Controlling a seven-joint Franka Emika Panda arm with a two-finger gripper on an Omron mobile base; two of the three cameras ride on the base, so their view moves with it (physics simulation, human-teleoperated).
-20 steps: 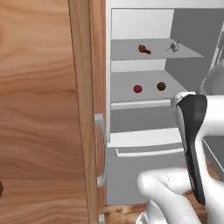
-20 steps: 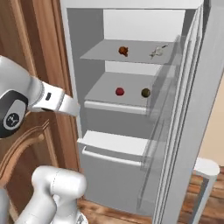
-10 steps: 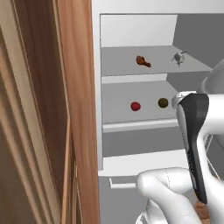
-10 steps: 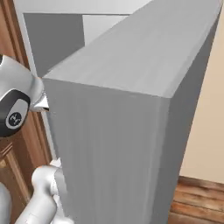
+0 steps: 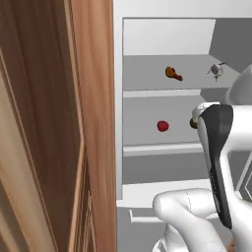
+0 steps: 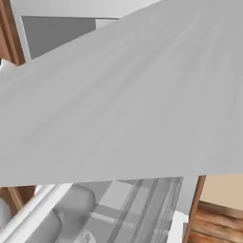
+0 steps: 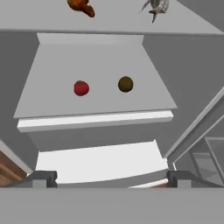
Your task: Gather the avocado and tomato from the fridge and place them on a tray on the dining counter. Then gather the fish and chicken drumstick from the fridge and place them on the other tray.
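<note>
The grey fridge [image 5: 167, 106] stands open in front of me. Its upper shelf carries the brown chicken drumstick [image 5: 172, 74] [image 7: 81, 6] and the silvery fish [image 5: 215, 71] [image 7: 155, 6]. One shelf lower lie the red tomato [image 5: 163, 126] [image 7: 81, 88] and the dark green avocado [image 7: 125, 84], which my arm half covers in the left base view. My gripper [image 7: 111, 178] is open and empty, well short of the shelves and pointing at the lower one. The dining counter and the trays are out of view.
A tall wooden cabinet [image 5: 54, 128] rises close on the left of the fridge opening. The open fridge door [image 6: 118, 95] is very near the right base camera. Its inner bins [image 7: 205, 153] stand to the gripper's right.
The base has driven closer to the fridge: the shelves look larger, and the door's grey face has come across the right base view. The foods lie where they were. The gripper stays open.
</note>
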